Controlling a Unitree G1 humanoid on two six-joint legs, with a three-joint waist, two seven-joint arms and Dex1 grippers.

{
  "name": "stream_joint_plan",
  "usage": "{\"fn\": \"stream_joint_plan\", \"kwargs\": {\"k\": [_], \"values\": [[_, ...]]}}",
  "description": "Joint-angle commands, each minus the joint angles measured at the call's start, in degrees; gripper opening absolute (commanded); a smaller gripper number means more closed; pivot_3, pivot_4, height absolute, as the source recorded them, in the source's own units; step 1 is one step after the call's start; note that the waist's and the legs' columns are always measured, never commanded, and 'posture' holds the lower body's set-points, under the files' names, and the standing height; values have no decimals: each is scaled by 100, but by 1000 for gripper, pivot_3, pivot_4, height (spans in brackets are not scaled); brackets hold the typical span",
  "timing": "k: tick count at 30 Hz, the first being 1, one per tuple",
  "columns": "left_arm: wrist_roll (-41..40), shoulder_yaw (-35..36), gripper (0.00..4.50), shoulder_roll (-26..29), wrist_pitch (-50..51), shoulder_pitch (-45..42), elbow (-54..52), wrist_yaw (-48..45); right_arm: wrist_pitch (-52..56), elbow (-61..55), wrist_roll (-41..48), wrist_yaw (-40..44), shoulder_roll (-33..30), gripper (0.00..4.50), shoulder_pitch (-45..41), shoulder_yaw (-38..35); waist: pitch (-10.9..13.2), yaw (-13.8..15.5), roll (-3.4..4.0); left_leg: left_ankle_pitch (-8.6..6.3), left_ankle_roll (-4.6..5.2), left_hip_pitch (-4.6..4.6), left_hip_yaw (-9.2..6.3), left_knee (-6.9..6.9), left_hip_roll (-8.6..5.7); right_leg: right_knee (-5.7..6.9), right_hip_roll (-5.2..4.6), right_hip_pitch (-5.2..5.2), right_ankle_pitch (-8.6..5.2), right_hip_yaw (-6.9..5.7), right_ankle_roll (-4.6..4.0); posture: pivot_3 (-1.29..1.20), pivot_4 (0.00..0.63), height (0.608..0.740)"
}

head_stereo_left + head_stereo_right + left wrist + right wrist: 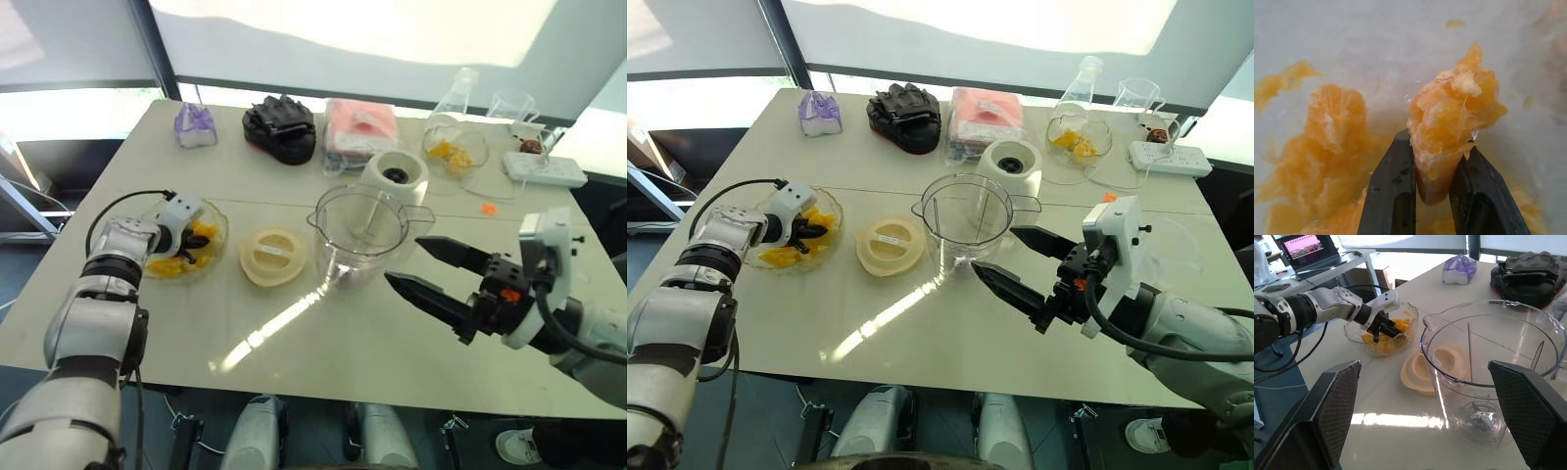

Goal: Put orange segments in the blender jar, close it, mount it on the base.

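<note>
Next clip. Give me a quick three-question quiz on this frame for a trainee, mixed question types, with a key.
1. True or false: the blender jar already holds orange pieces.
2. What does the left tool grip? A) a spoon B) an orange segment C) nothing
3. Fill in: the lid lies flat between the bowl and the ____.
Key: 1 false, the jar is empty; 2 B; 3 jar.
</note>
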Motion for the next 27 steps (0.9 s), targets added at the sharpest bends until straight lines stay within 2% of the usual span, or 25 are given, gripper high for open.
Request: {"fn": "stream_joint_plan", "kwargs": {"k": [1,7,11,15,19,22,27], "values": [[-253,280,791,303,78,-104,-374,-325,-151,-92,-50,10,41,4402,-18,-43,0,-3,0,0,0,1,1,0,0,0,0,0,0,0,0,0,150,740],[-1039,809,791,1616,371,-394,-1429,-2423,-157,36,-232,247,158,4402,100,45,11,-52,-28,-1,1,-3,1,0,7,2,7,-8,1,0,-3,0,150,740],[-1289,818,791,1696,524,-802,-1836,-3022,-92,203,-492,573,149,4402,319,-32,5,63,-17,-1,2,-2,0,4,-2,-2,0,3,-11,0,-23,0,150,740],[-1576,705,791,1186,909,-1575,-2135,-3537,-71,534,-956,1013,140,4402,703,-332,6,165,-25,-1,4,-3,2,20,-9,-11,-1,20,-13,-1,-26,0,150,740],[-1914,624,791,299,1304,-2102,-2475,-3768,-106,563,-1100,1139,247,4402,849,-406,5,134,-30,-2,7,-6,1,26,-14,-12,0,24,-12,1,-24,0,150,740],[-1854,450,791,-440,1068,-2273,-2409,-3594,-150,547,-1249,1053,435,4402,960,-457,5,81,-29,-7,14,-3,-1,24,-20,-8,4,22,-2,2,-2,0,150,740],[-1720,86,791,-1242,813,-2336,-2227,-3625,-169,342,-1405,947,704,4402,1223,-518,7,-52,-25,-7,15,2,-6,16,-16,-2,19,12,0,6,2,0,150,740]]}}
